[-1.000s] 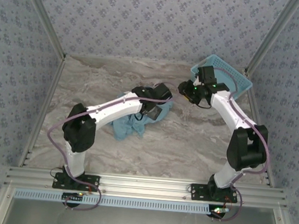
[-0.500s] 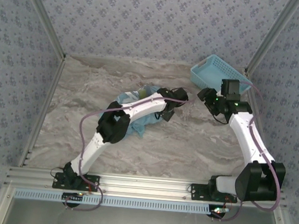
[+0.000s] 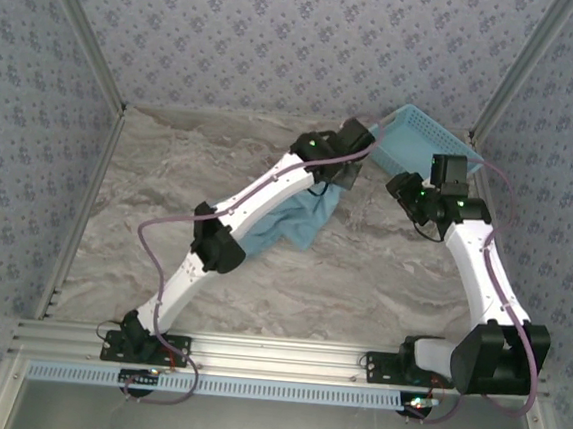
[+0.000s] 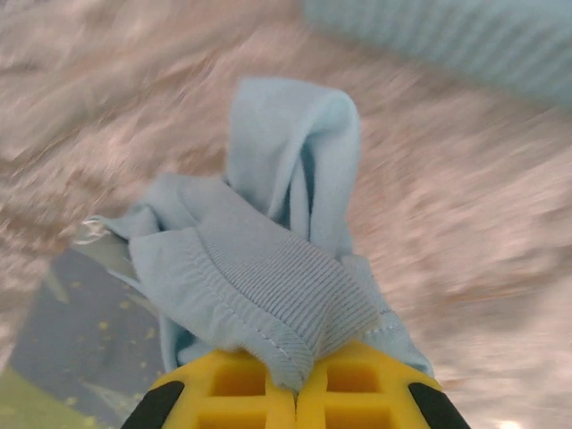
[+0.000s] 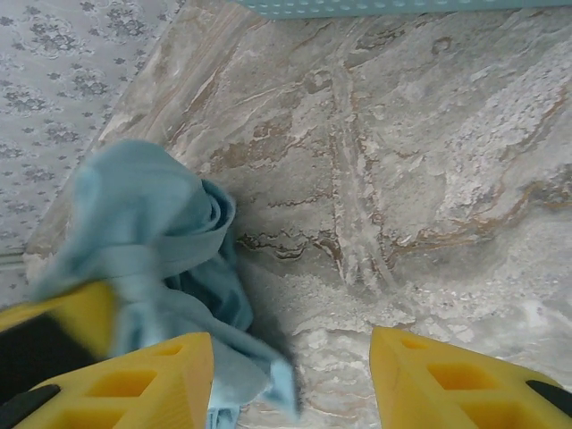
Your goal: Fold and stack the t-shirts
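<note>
**Q:** Top view: where was the t-shirt?

**A:** The sky-blue t-shirt (image 3: 288, 225) lay rumpled on the marble-patterned table (image 3: 170, 174), approx. centre and partly under the left arm. Its far end ran up to the left gripper (image 3: 342, 171), which sat just beside the light-blue lattice basket (image 3: 429, 137) in the far right corner.

**Q:** Left jaws?

**A:** Together, clamped on the cloth. In the left wrist view the two yellow fingers (image 4: 223, 393) met at the bottom edge with a ribbed hem pinched between them. The rest of the fabric stood up in a loose fold above them. The bkgd. was blurred, with the basket wall as a pale-blue band at top right.

**Q:** And the right gripper?

**A:** The right gripper (image 3: 401, 189) was near the left one, w/ the basket behind it. Its jaws were apart and held nothing. In the right wrist view bare tabletop showed between the yellow fingers (image 5: 447, 375), and a bunch of shirt hung at the left-hand finger. Whether it touched that finger couldn't be told.

**Q:** Was the shirt folded?

**A:** No, it was crumpled. No lettering was legible.
</note>
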